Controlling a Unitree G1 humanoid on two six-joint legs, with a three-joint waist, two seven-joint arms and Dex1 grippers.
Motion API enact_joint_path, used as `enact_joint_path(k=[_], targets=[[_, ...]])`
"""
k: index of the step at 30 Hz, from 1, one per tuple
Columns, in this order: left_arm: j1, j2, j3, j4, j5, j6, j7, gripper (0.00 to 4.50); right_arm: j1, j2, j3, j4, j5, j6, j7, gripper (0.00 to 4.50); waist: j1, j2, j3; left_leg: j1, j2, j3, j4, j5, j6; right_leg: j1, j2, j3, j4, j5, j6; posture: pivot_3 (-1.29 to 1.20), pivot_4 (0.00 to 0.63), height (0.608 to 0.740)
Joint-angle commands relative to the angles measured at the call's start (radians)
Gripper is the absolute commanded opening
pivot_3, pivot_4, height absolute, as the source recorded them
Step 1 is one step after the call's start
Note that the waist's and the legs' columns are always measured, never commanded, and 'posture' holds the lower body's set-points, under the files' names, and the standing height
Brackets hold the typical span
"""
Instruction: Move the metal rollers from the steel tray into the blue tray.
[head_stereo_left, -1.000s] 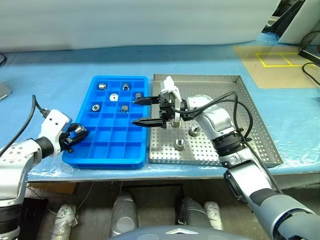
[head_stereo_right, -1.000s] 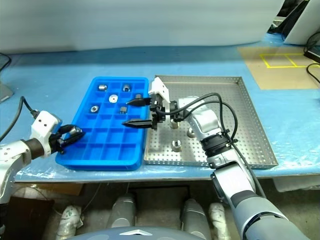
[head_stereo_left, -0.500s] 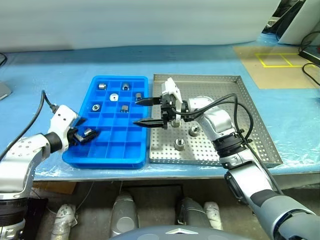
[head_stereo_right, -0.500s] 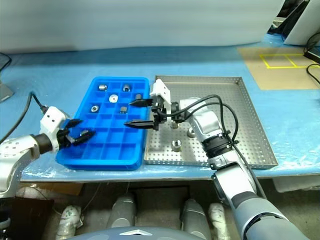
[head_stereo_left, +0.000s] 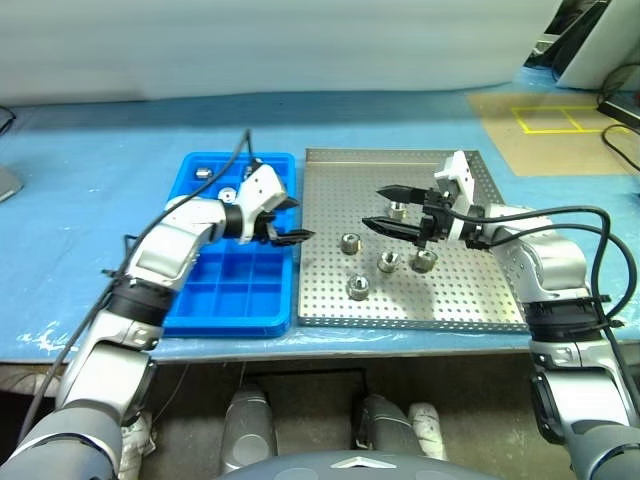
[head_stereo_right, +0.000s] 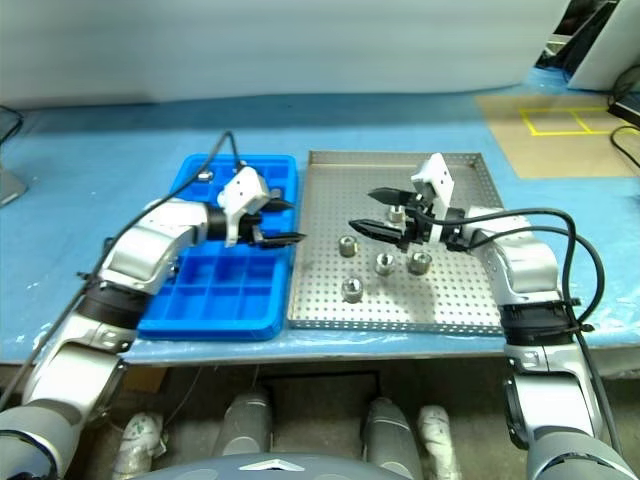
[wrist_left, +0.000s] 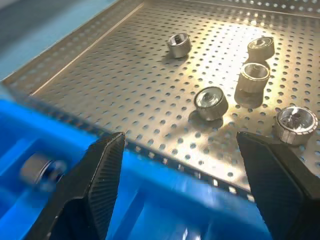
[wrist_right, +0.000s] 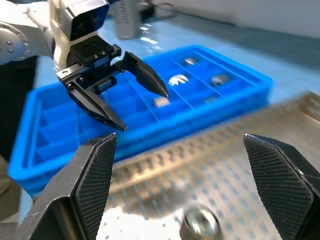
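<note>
The steel tray (head_stereo_left: 470, 290) holds several metal rollers, among them one (head_stereo_left: 349, 242) near its left side, one (head_stereo_left: 358, 288) toward the front and one (head_stereo_left: 424, 262) in the middle. The blue tray (head_stereo_left: 215, 290) lies to its left with rollers (head_stereo_left: 203, 171) in its far compartments. My left gripper (head_stereo_left: 301, 220) is open over the blue tray's right edge, pointing at the steel tray, nothing between its fingers. My right gripper (head_stereo_left: 374, 207) is open above the middle of the steel tray, pointing left, empty. In the left wrist view the rollers (wrist_left: 210, 103) lie just ahead of the open fingers.
The trays sit side by side on a blue-covered table. A brown board with yellow tape (head_stereo_left: 550, 125) lies at the far right. The table's front edge runs just below both trays.
My left arm swung right from the blue tray's near left corner to its right edge, and its gripper opened. My right gripper drew back to the right, from the trays' shared edge to the steel tray's middle.
</note>
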Motion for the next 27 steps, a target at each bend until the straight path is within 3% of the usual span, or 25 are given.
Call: enact_joint_path(k=[1,2,6,10,18,27], targets=[[-0.081,-0.078,-0.075,0.092,0.004,-0.075,-0.134,3.77,0.084,-0.027,-0.082,-0.161,0.046,0.046,-0.08,4.31,-0.014,0.0,0.0,0.0,0.0,0.0,0.0,0.0,0.001,0.0,0.0,0.001,0.0,0.0,0.0,-0.11,0.15,0.74],[-0.09,-0.09,-0.106,0.111,0.012,-0.095,-0.185,3.77,0.121,-0.03,-0.095,-0.199,0.049,0.057,-0.102,4.31,-0.043,0.0,0.0,0.0,0.0,0.0,0.0,0.0,0.001,0.0,0.0,0.001,0.0,0.0,0.0,-0.15,0.15,0.74],[-0.102,-0.085,-0.186,0.157,0.045,-0.157,-0.343,3.77,0.218,-0.027,-0.128,-0.309,0.065,0.09,-0.179,4.31,-0.059,0.001,0.0,0.003,0.0,0.002,-0.003,0.0,0.001,0.001,0.001,0.002,-0.002,0.0,0.0,-0.21,0.15,0.74],[-0.127,-0.104,-0.232,0.288,0.126,-0.271,-0.387,3.77,0.276,-0.021,-0.14,-0.373,0.082,0.108,-0.241,4.31,-0.076,0.001,0.0,0.006,0.0,0.005,-0.002,-0.001,0.002,0.002,0.0,0.003,-0.002,0.0,0.0,-0.25,0.15,0.74],[-0.162,-0.234,-0.23,0.469,0.215,-0.378,-0.325,3.77,0.329,-0.039,-0.153,-0.428,0.104,0.125,-0.297,4.31,-0.084,0.001,0.0,0.011,0.0,0.006,-0.001,-0.003,0.006,0.01,-0.001,0.004,-0.004,0.0,0.0,-0.28,0.15,0.74],[-0.126,-0.264,-0.224,0.506,0.254,-0.332,-0.316,3.77,0.344,-0.041,-0.126,-0.446,0.095,0.122,-0.321,4.31,-0.085,0.001,0.0,0.011,0.0,0.008,-0.001,-0.005,0.009,0.01,-0.001,0.004,-0.005,0.0,0.0,-0.27,0.15,0.74]])
